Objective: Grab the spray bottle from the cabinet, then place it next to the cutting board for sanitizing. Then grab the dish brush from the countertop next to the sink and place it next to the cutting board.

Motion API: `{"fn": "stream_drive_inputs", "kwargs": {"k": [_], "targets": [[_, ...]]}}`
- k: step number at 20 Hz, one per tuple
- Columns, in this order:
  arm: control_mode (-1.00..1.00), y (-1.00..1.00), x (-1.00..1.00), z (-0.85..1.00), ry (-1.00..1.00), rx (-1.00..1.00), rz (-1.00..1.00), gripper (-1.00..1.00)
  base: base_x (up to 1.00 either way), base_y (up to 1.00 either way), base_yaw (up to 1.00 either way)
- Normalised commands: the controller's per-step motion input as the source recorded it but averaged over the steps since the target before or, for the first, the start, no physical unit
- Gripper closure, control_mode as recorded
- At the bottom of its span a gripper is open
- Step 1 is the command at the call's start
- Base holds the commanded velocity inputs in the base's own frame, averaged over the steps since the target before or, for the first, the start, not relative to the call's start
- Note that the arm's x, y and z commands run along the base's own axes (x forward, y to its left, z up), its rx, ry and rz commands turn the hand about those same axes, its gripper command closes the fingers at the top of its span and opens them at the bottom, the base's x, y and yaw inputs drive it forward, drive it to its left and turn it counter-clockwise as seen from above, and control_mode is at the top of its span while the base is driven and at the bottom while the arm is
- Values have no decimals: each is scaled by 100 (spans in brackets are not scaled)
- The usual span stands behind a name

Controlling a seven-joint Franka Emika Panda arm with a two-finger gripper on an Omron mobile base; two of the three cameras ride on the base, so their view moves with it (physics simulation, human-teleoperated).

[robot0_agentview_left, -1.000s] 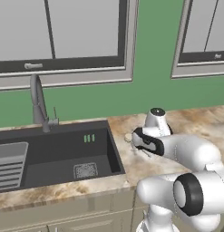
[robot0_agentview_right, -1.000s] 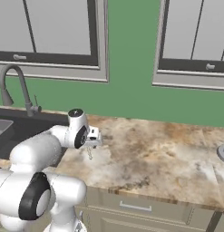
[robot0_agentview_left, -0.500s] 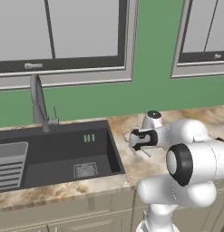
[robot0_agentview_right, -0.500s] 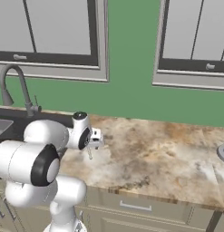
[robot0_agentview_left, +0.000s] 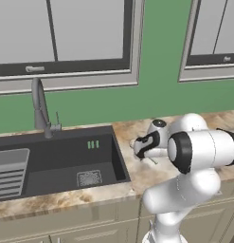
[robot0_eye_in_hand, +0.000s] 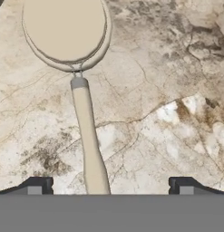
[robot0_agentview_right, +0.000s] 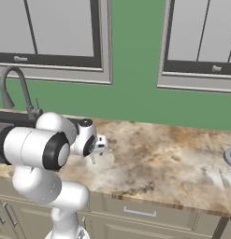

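**Gripper lowered over the dish brush, jaws wide**

The gripper (robot0_eye_in_hand: 109, 186) now hangs just above the countertop (robot0_eye_in_hand: 177, 90) right of the sink (robot0_agentview_left: 57, 161), jaws fully spread and holding nothing. In the hand view the dish brush (robot0_eye_in_hand: 79, 81) lies flat on the stone, round head away from the hand, pale handle running back between the two fingertips (robot0_eye_in_hand: 38, 185), nearer one of them. Judgement: the second pick is being lined up; a close on the handle looks next.

Against the picture from a second ago, the arm's elbow has risen. The hand has sunk slightly towards the stone. The brush has not moved.
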Motion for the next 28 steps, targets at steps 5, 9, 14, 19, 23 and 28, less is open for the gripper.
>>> {"fn": "stream_drive_inputs", "kwargs": {"k": [5,9,14,19,23,28], "targets": [[-100,2,19,-37,0,1,3,100,0,0,0],[-100,0,8,-29,0,0,4,100,0,0,0],[-100,1,-7,-17,-1,0,3,100,0,0,0],[-100,9,-49,0,-9,0,0,100,0,0,0],[-100,5,-48,23,-7,0,0,100,0,0,0],[-100,0,-31,73,-11,0,0,100,0,0,0]]}}
